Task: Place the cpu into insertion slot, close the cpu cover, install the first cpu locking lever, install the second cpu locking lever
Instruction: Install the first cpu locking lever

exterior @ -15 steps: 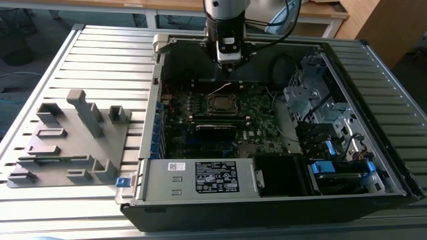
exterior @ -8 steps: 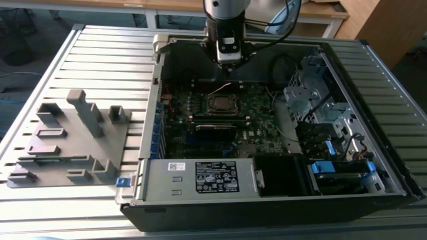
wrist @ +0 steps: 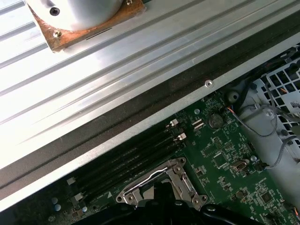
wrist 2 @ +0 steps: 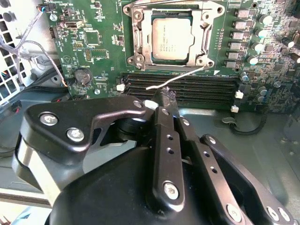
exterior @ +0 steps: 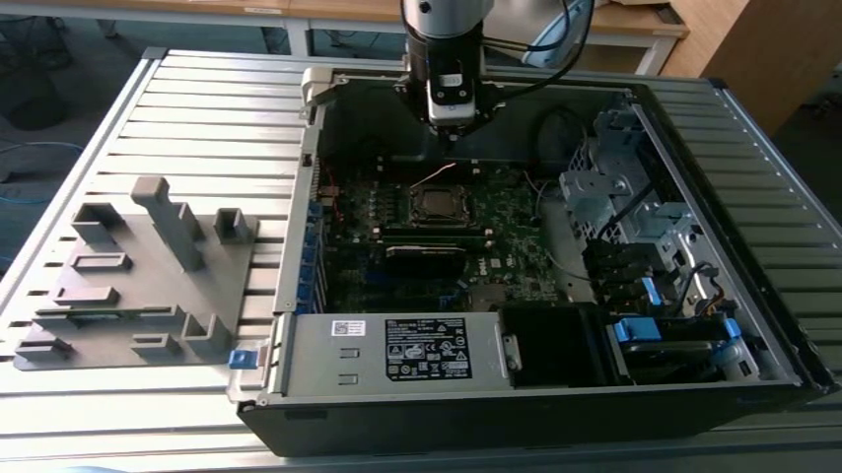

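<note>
Cpu (wrist 2: 171,40) lies flat in the insertion slot (wrist 2: 205,62), near the middle of the motherboard (wrist 2: 93,51). Its dull metal top shows through the window of the cpu cover (wrist 2: 137,29), which appears to be folded down over it, so the chip seems seated and framed. There is faint print on the cpu, too small to make out.

A thin wire locking lever (wrist 2: 187,75) stands raised along the slot's edge facing the memory slots (wrist 2: 197,86), apparently unlatched. A second lever (wrist 2: 159,3) runs along the opposite edge.

The gripper (wrist 2: 164,96) hangs just over the raised lever. Its jaws are drawn narrow, with the tips meeting just above the wire. They do not pinch it.

In the exterior view the open computer case (exterior: 526,424) lies on the slatted desk (exterior: 197,108). A power supply box (exterior: 315,355) with a printed label (exterior: 428,350) sits at the case's near edge, and a grey fixture (exterior: 132,266) lies toward the exterior view's left.
</note>
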Motion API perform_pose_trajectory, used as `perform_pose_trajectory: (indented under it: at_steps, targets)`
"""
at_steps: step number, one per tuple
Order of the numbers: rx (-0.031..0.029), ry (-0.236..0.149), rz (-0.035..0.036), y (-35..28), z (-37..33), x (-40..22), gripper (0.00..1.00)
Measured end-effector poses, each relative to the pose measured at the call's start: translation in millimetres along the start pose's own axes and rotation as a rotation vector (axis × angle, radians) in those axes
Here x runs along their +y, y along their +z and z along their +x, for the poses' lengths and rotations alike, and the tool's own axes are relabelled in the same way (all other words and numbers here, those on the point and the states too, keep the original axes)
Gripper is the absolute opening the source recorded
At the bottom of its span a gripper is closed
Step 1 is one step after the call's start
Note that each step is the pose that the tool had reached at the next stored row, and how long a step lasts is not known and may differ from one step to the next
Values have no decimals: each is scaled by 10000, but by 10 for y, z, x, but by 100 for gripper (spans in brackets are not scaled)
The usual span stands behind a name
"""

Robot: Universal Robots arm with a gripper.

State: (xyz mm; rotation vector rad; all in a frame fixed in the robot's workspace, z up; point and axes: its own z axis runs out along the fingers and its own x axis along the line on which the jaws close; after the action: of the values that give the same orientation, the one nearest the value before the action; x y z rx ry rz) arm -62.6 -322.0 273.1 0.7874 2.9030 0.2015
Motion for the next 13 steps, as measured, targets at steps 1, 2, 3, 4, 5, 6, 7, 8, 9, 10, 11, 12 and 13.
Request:
perform_pose_trajectory:
  at_steps: [1, 2, 3, 4, 5, 6, 7, 8, 9, 10, 11, 12, 13]
  targets:
    - [0, 0, 0, 1, 0, 0, 11]
    - [0, 0, 0, 13, 1, -2, 11]
    - [0, -1, 0, 22, 2, -4, 11]
    - [0, -1, 1, 22, 2, -4, 11]
    - [0, -1, 2, 22, 2, -4, 11]
    - [0, -1, 3, 22, 2, -4, 11]
    - [0, 0, 2, 22, 2, -4, 11]
    - [0, 0, 2, 23, 2, -4, 11]
    - [0, 0, 1, 23, 2, -4, 11]
    - [0, 0, -4, 33, 3, -5, 11]
    - [-4, 0, -5, 49, 6, -9, 11]
    - [-4, 0, -3, 66, 7, -11, 11]
    - [-6, -1, -6, 83, 10, -15, 11]
